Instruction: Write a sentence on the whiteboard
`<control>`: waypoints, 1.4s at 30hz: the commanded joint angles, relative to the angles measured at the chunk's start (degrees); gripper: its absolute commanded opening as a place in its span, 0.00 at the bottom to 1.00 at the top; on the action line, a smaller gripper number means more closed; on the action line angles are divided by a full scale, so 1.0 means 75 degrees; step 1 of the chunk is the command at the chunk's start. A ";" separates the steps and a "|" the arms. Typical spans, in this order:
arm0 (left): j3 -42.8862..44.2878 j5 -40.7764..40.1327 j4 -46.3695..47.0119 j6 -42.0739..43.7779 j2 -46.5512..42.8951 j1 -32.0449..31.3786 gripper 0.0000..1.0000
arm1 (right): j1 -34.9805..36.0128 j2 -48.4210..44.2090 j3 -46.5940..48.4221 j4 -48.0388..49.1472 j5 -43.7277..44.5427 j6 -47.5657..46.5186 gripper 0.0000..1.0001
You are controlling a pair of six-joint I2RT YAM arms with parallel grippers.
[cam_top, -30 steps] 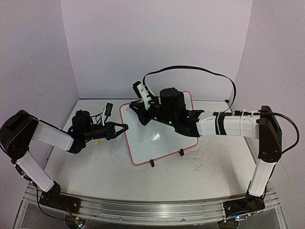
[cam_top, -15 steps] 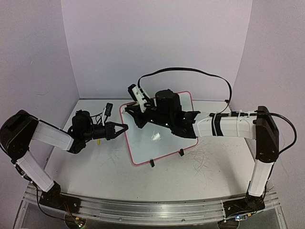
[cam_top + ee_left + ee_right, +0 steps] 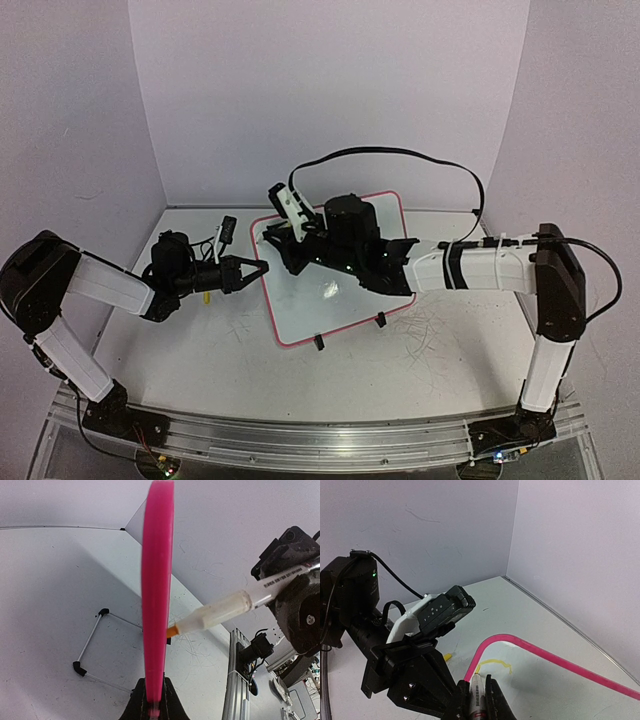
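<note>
Whiteboard (image 3: 322, 316), white and glossy with a thin pink-red frame, stands propped up at an angle in the middle of a white tabletop (image 3: 220, 352); two small black clip feet sit on its near edge.

Pale lilac-white walls (image 3: 330, 90) close in the back and both sides; they are plain and faintly scuffed; the tabletop is matte, with thin grey scribbles (image 3: 425, 335) to the right of the whiteboard and a metal rail (image 3: 300, 440) along its near edge.

The right arm (image 3: 480, 268) reaches in from the right, across and above the whiteboard; a black cable (image 3: 400, 152) loops high over it; the left arm (image 3: 110, 285) comes in low from the left.

The left hand (image 3: 262, 268) is clenched on the frame at the left edge of the whiteboard; its wrist view shows the pink frame edge-on, pinched between the two black fingers (image 3: 167, 705).

The right hand (image 3: 478, 692) is clamped around a white marker (image 3: 225, 610) with small printed lettering; the marker slants down, and its orange-yellow tip meets the whiteboard just beside the frame, near the left hand.

A thin wire stand (image 3: 92, 640) with black end caps lies on the tabletop behind the frame.

Of the sentence (image 3: 495, 663), only one short, curved yellow stroke shows, near the rounded corner of the frame.
</note>
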 commanded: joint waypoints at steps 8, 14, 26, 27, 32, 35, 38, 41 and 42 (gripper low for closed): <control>0.0183 0.0144 0.0172 0.0214 -0.0091 -0.0022 0.00 | -0.0053 -0.0591 -0.0666 0.0515 0.1298 0.0242 0.00; 0.0190 0.0144 0.0156 0.0214 -0.0098 -0.0023 0.00 | -0.0053 -0.0684 -0.0865 0.0524 0.1339 0.0288 0.00; 0.0219 0.0159 0.0150 0.0214 -0.0091 -0.0022 0.00 | -0.0048 -0.0835 -0.1197 0.0544 0.1198 0.0440 0.00; 0.0225 0.0166 0.0149 0.0214 -0.0090 -0.0022 0.00 | -0.0050 -0.0821 -0.1211 0.0543 0.1153 0.0460 0.00; 0.0241 0.0179 0.0137 0.0214 -0.0075 -0.0022 0.00 | -0.0052 -0.0811 -0.1283 0.0538 0.1015 0.0572 0.00; 0.0243 0.0187 0.0129 0.0214 -0.0068 -0.0023 0.00 | -0.0041 -0.0825 -0.1326 0.0535 0.0989 0.0607 0.00; 0.0253 0.0202 0.0120 0.0214 -0.0068 -0.0022 0.00 | -0.0029 -0.0829 -0.1357 0.0531 0.0968 0.0628 0.00; 0.0253 0.0202 0.0121 0.0214 -0.0076 -0.0022 0.00 | -0.0012 -0.0788 -0.1333 0.0532 0.0909 0.0651 0.00; 0.0253 0.0202 0.0113 0.0214 -0.0082 -0.0026 0.00 | -0.0002 -0.0774 -0.1321 0.0532 0.0890 0.0664 0.00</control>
